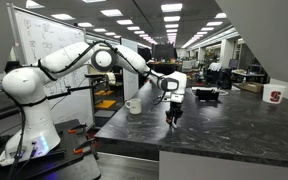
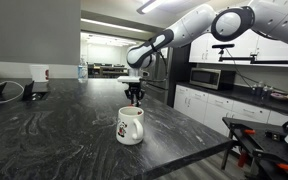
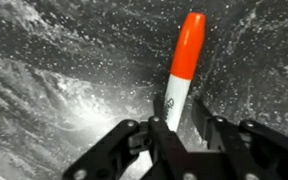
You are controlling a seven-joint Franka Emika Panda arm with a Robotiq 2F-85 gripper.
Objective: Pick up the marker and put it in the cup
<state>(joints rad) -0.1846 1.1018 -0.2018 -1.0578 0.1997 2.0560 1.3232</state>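
Note:
The marker (image 3: 182, 70) has an orange-red cap and a white body and lies on the dark speckled counter (image 3: 54, 90). My gripper (image 3: 189, 130) is low over the counter with its fingers on either side of the marker's white end. One finger touches the marker; a gap shows at the other finger. In both exterior views the gripper (image 1: 172, 116) (image 2: 134, 98) hangs down to the counter and the marker shows small at its fingertips. The printed white cup (image 1: 133, 105) (image 2: 130, 126) stands upright on the counter, apart from the gripper.
A white cup with a red logo (image 1: 276, 97) stands at the far end of the counter. Dark equipment (image 1: 206, 95) sits behind the gripper. A clear bottle stands at the counter's far side. The counter edge (image 2: 174, 165) runs close to the cup.

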